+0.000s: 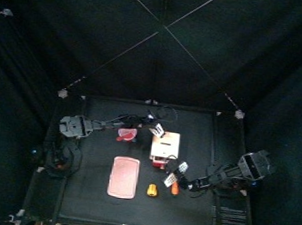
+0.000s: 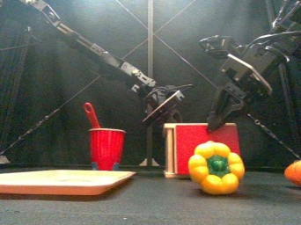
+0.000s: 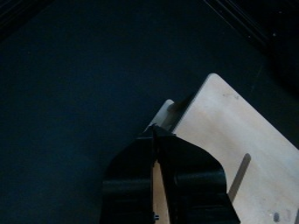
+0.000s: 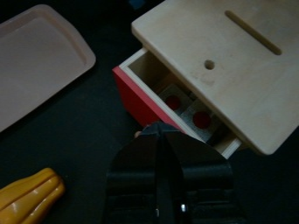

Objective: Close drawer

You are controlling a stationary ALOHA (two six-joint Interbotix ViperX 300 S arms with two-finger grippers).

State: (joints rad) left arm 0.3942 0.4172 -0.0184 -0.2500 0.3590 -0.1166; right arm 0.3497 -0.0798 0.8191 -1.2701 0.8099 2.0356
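Note:
The cream-white cabinet (image 4: pixel 222 52) stands mid-table (image 1: pixel 168 143). Its drawer (image 4: pixel 146 92), with a red front, is slid partway out, and small pieces with red dots lie inside. My right gripper (image 4: pixel 155 133) is shut, its tips right at the drawer's red front. In the front view it hangs over the cabinet's (image 2: pixel 202 141) right side (image 2: pixel 221 112). My left gripper (image 3: pixel 158 144) is shut, and its tips are against the far edge of the cabinet top (image 3: pixel 233 131). In the front view it hangs above the cabinet (image 2: pixel 165 107).
A pink board (image 1: pixel 124 175) lies at the front left, also in the right wrist view (image 4: pixel 35 61). A red cup (image 2: pixel 106 147) holding a red utensil stands left of the cabinet. A yellow pepper (image 2: pixel 216 167) and an orange item (image 2: pixel 294 172) lie in front.

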